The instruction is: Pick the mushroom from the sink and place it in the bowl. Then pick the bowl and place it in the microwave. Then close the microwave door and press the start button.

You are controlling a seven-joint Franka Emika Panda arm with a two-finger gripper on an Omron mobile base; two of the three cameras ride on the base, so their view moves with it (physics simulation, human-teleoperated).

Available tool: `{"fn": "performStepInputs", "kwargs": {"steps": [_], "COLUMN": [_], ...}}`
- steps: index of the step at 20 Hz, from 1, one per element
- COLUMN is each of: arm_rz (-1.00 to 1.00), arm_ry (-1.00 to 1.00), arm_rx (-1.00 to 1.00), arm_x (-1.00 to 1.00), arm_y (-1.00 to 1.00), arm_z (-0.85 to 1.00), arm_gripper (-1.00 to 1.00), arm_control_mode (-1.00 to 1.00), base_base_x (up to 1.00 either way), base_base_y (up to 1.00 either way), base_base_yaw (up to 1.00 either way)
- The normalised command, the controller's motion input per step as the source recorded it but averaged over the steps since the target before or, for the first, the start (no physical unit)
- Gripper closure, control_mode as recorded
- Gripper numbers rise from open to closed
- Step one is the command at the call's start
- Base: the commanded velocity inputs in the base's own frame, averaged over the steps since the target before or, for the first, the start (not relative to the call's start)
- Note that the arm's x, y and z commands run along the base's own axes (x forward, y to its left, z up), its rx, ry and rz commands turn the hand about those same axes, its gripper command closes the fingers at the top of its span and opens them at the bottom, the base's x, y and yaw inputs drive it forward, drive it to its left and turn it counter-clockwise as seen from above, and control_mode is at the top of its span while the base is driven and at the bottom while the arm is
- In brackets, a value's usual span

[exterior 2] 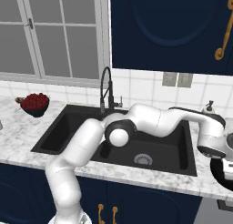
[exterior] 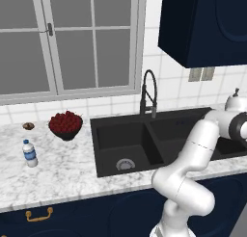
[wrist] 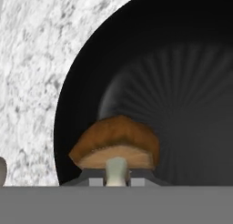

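Note:
In the hand view the tan-brown mushroom (wrist: 116, 145) with its pale stem sits between my fingertips, with my gripper (wrist: 117, 180) shut on it. Right behind it lies the round black bowl (wrist: 173, 82) on the marble counter (wrist: 32, 82); the mushroom hangs over the bowl's near rim and inner wall. In the right base view my arm stretches across the black double sink (exterior 2: 59, 132) to the counter at its right, where an edge of the bowl (exterior 2: 226, 184) shows under the hand. The sink (exterior: 144, 135) has a black gooseneck faucet (exterior: 148, 94). The microwave is out of view.
A dark bowl heaped with red fruit (exterior: 65, 124), a water bottle (exterior: 30, 153) and a small brown round item (exterior: 28, 126) stand on the counter left of the sink. A navy upper cabinet (exterior: 202, 24) hangs over the right side.

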Motion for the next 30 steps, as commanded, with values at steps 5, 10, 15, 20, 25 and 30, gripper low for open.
{"fn": "performStepInputs", "kwargs": {"steps": [5, 10, 15, 20, 25, 30], "arm_rz": [0.00, 0.00, 0.00, -0.03, -0.05, -0.05], "arm_ry": [0.08, 0.04, 0.01, 0.10, 0.13, 0.12], "arm_rx": [0.00, 0.00, 0.00, 0.01, 0.04, 0.05], "arm_x": [-0.01, -0.18, -0.43, -0.49, -0.44, -0.31], "arm_y": [0.00, 0.00, 0.00, 0.00, 0.00, 0.00], "arm_z": [-0.09, 0.16, 0.56, 0.05, 0.00, -0.04], "arm_gripper": [-1.00, -1.00, -1.00, -1.00, -1.00, -1.00], "arm_control_mode": [-1.00, -1.00, -1.00, -1.00, -1.00, -1.00], "base_base_x": [0.00, 0.00, 0.00, 0.00, 0.00, 0.00], "base_base_y": [0.00, 0.00, 0.00, 0.00, 0.00, 0.00], "base_base_yaw": [0.00, 0.00, 0.00, 0.00, 0.00, 0.00]}}
